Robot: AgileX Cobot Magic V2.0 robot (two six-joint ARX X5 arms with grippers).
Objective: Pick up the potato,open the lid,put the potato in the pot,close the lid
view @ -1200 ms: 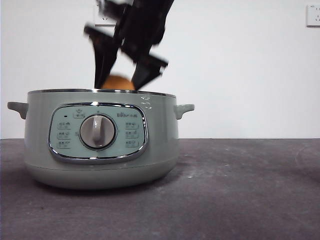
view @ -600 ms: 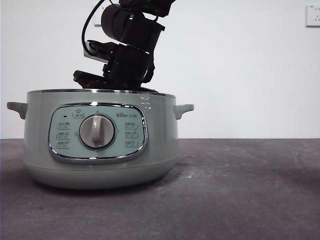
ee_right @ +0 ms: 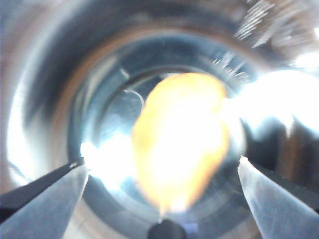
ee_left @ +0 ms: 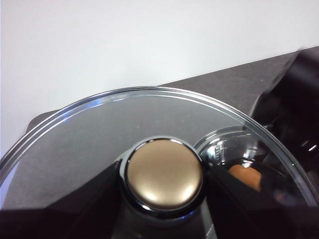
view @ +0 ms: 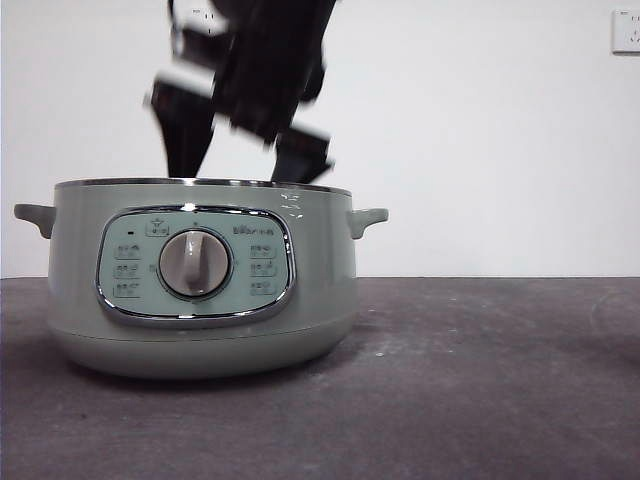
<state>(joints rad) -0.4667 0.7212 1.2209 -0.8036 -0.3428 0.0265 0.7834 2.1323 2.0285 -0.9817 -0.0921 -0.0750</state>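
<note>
right end effector [ee_right: 162, 174] wide over pot [view: 200, 290] | potato [ee_right: 179, 144] inside | left end effector gripping lid [ee_left: 99, 134]

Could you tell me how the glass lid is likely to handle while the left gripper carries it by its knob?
The lid looks rigid and probably breakable, being clear glass. Its smooth, shiny knob may be slippery. The wide disc on one central hold could tilt.

The front view looks level and close at the pot [view: 200, 275], the right wrist view looks straight down into it at the potato [ee_right: 179, 144], and the left wrist view looks close across the lid [ee_left: 149, 149], through which the same potato shows.
</note>
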